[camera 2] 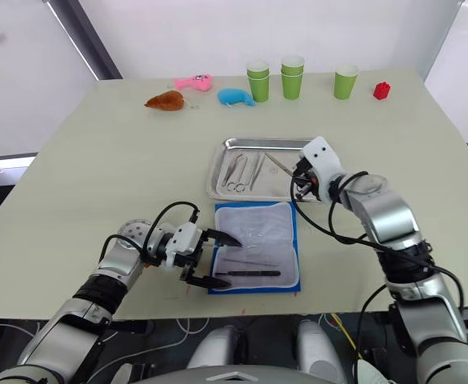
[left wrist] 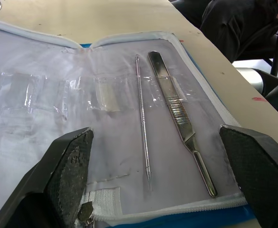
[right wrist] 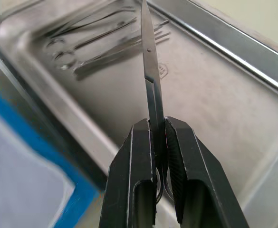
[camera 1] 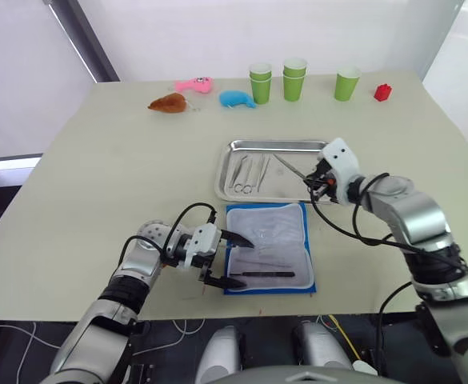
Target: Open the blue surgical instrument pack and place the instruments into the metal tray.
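Observation:
The blue surgical instrument pack [camera 1: 270,232] lies open on the table, its pale lining up. Two instruments remain in it, a thin probe [left wrist: 142,137] and a flat scalpel handle [left wrist: 177,111]. My left gripper [camera 1: 246,262] stands open at the pack's left edge, one finger [left wrist: 67,166] on each side of these tools. Just behind the pack is the metal tray [camera 1: 274,145], with several instruments [camera 1: 246,174] in its left half. My right gripper [camera 1: 315,182] hangs over the tray's right front corner, shut on a pair of scissors [right wrist: 148,61] whose blades point into the tray.
Along the table's far edge stand green paper cups [camera 1: 294,78], a red block [camera 1: 383,92], a blue plush toy [camera 1: 236,98], a pink toy [camera 1: 195,84] and a brown toy [camera 1: 168,103]. The pack's near edge lies close to the table's front edge.

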You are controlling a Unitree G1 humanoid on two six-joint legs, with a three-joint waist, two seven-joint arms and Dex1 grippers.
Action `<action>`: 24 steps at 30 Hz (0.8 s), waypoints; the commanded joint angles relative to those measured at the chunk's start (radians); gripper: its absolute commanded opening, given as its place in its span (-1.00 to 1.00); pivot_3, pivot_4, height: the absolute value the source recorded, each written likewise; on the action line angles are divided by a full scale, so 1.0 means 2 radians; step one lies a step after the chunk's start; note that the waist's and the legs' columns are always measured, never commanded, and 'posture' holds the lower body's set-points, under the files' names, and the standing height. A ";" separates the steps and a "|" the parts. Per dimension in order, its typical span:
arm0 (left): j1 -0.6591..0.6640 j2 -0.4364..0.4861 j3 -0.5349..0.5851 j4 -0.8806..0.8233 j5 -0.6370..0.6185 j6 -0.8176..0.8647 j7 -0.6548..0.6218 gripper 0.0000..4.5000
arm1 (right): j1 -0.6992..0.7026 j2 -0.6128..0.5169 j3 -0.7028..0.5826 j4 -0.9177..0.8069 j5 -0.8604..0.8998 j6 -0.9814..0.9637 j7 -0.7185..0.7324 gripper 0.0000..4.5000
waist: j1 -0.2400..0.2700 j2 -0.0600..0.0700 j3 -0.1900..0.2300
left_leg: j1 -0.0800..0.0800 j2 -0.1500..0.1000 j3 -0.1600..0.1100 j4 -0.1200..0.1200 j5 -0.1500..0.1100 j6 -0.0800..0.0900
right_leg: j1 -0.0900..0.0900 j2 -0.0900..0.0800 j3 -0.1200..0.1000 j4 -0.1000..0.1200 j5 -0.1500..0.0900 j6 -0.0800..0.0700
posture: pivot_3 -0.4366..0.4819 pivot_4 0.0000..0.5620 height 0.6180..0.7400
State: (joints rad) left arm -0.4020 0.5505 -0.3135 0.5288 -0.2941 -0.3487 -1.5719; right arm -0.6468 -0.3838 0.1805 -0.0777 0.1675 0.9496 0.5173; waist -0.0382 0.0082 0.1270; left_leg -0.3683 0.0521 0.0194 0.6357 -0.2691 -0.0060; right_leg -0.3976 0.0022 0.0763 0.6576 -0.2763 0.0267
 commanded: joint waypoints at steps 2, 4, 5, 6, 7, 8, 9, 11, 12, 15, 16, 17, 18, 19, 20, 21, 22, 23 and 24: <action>0.036 0.001 -0.035 0.048 0.050 0.033 -0.011 1.00 | -0.026 0.029 0.003 0.052 -0.023 -0.020 -0.038 -0.94 | -0.001 0.000 0.000 | 0.000 0.000 0.000 0.000 0.000 0.000 | 0.000 0.000 0.000 0.000 0.000 0.000 | -0.05 -0.47 1.00; 0.037 0.002 -0.034 0.047 0.050 0.033 -0.011 1.00 | -0.031 0.045 0.004 0.075 -0.029 -0.024 -0.052 -0.94 | -0.001 0.000 0.000 | 0.000 0.000 0.000 0.000 0.000 0.000 | 0.000 0.000 0.000 0.000 0.000 0.000 | -0.05 -0.47 1.00; 0.037 0.003 -0.034 0.047 0.050 0.032 -0.011 1.00 | -0.033 0.055 -0.001 0.083 -0.027 -0.022 -0.058 -0.94 | -0.001 0.000 0.000 | 0.000 0.000 0.000 0.000 0.000 0.000 | 0.000 0.000 0.000 0.000 0.000 0.000 | -0.05 -0.47 1.00; 0.038 0.003 -0.034 0.047 0.050 0.033 -0.011 1.00 | -0.035 0.063 -0.004 0.089 -0.025 -0.023 -0.062 -0.94 | -0.001 0.001 0.000 | 0.000 0.000 0.000 0.000 0.000 0.000 | 0.000 0.000 0.000 0.000 0.000 0.000 | -0.05 -0.47 1.00; 0.038 0.003 -0.034 0.046 0.050 0.033 -0.011 1.00 | -0.036 0.069 -0.006 0.096 -0.026 -0.024 -0.068 -0.94 | -0.002 0.001 -0.001 | 0.000 0.000 0.000 0.000 0.000 0.000 | 0.000 0.000 0.000 0.000 0.000 0.000 | -0.05 -0.47 1.00; 0.038 0.003 -0.034 0.046 0.050 0.033 -0.011 1.00 | -0.037 0.075 -0.008 0.103 -0.027 -0.024 -0.074 -0.94 | -0.002 0.001 -0.001 | 0.000 0.000 0.000 0.000 0.000 0.000 | 0.000 0.001 0.000 0.000 0.000 0.000 | -0.05 -0.47 1.00; 0.039 0.004 -0.034 0.045 0.049 0.034 -0.011 1.00 | -0.038 0.080 -0.011 0.108 -0.028 -0.025 -0.079 -0.94 | -0.002 0.001 -0.001 | 0.000 0.000 0.000 0.000 0.000 0.000 | 0.000 0.001 0.000 0.000 0.000 0.000 | -0.05 -0.47 1.00; 0.039 0.004 -0.034 0.044 0.049 0.034 -0.011 1.00 | -0.039 0.087 -0.009 0.113 -0.031 -0.016 -0.086 -0.94 | -0.002 0.002 -0.001 | 0.000 0.000 0.000 0.000 0.000 0.000 | 0.000 0.001 0.000 0.000 0.000 0.000 | -0.05 -0.47 1.00; 0.039 0.004 -0.034 0.044 0.049 0.034 -0.011 1.00 | -0.041 0.088 -0.005 0.113 -0.031 -0.006 -0.087 -0.94 | -0.002 0.002 -0.001 | 0.000 0.000 0.000 0.000 0.000 0.000 | 0.000 0.001 0.000 0.000 0.000 0.000 | -0.05 -0.47 1.00; 0.040 0.005 -0.034 0.043 0.049 0.033 -0.011 1.00 | -0.042 0.093 -0.007 0.113 -0.030 0.019 -0.093 -0.94 | -0.002 0.002 -0.001 | 0.000 0.000 0.000 0.000 0.000 0.000 | 0.000 0.001 0.000 0.000 0.000 0.000 | -0.05 -0.47 1.00; 0.040 0.005 -0.034 0.042 0.049 0.034 -0.011 1.00 | -0.042 0.096 -0.011 0.113 -0.028 0.026 -0.097 -0.94 | -0.002 0.002 -0.001 | 0.000 0.000 0.000 0.000 0.000 0.000 | 0.000 0.001 0.000 0.000 0.000 0.000 | -0.05 -0.47 1.00; 0.041 0.005 -0.034 0.042 0.049 0.034 -0.011 1.00 | -0.043 0.097 -0.012 0.111 -0.028 0.028 -0.098 -0.94 | -0.002 0.002 -0.001 | 0.000 0.000 0.000 0.000 0.000 0.000 | 0.000 0.001 0.000 0.000 0.000 0.000 | -0.05 -0.47 1.00; 0.041 0.005 -0.034 0.041 0.049 0.034 -0.011 1.00 | -0.043 0.098 -0.017 0.109 -0.025 0.029 -0.097 -0.94 | -0.002 0.002 -0.001 | 0.000 0.000 0.000 0.000 0.000 0.000 | 0.000 0.001 0.000 0.000 0.000 0.000 | -0.05 -0.47 1.00; 0.042 0.005 -0.034 0.040 0.049 0.035 -0.011 1.00 | -0.043 0.099 -0.021 0.105 -0.021 0.027 -0.095 -0.94 | -0.002 0.002 -0.001 | 0.000 0.000 0.000 0.000 0.000 0.000 | 0.000 0.001 0.000 0.000 0.000 0.000 | -0.05 -0.47 1.00; 0.042 0.006 -0.034 0.040 0.049 0.035 -0.010 1.00 | -0.043 0.098 -0.024 0.100 -0.018 0.027 -0.092 -0.60 | -0.002 0.002 -0.001 | 0.000 0.000 0.000 0.000 0.000 0.000 | 0.000 0.001 0.000 0.000 0.000 0.000 | -0.05 -0.47 1.00; 0.043 0.006 -0.034 0.039 0.049 0.035 -0.010 1.00 | -0.042 0.098 -0.026 0.094 -0.014 0.025 -0.089 -0.46 | -0.002 0.002 -0.001 | 0.000 0.000 0.000 0.000 0.000 0.000 | 0.000 0.001 0.000 0.000 0.000 0.000 | -0.05 -0.47 1.00; 0.043 0.006 -0.034 0.039 0.049 0.035 -0.011 1.00 | -0.040 0.096 -0.027 0.088 -0.011 0.023 -0.085 -0.24 | -0.002 0.002 -0.001 | 0.000 0.000 0.000 0.000 0.000 0.000 | 0.000 0.001 0.000 0.000 0.000 0.000 | -0.05 -0.47 1.00; 0.043 0.006 -0.034 0.039 0.049 0.035 -0.011 1.00 | -0.039 0.095 -0.028 0.084 -0.009 0.022 -0.083 -0.05 | -0.002 0.002 -0.001 | 0.000 0.000 0.000 0.000 0.000 0.000 | 0.000 0.001 0.000 0.000 0.000 0.000 | -0.05 -0.47 1.00; 0.043 0.006 -0.034 0.039 0.049 0.035 -0.010 1.00 | -0.036 0.093 -0.027 0.078 -0.010 0.011 -0.080 0.20 | -0.002 0.002 -0.001 | 0.000 0.000 0.000 0.000 0.000 0.000 | 0.000 0.001 0.000 0.000 0.000 0.000 | -0.05 -0.47 1.00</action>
State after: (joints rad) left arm -0.3959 0.5584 -0.3120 0.5166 -0.2941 -0.3464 -1.5700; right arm -0.7151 -0.1925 0.1412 0.1387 0.1362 1.0017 0.3451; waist -0.0427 0.0121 0.1244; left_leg -0.3683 0.0531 0.0192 0.6357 -0.2691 -0.0058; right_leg -0.3973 0.0042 0.0765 0.6584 -0.2762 0.0268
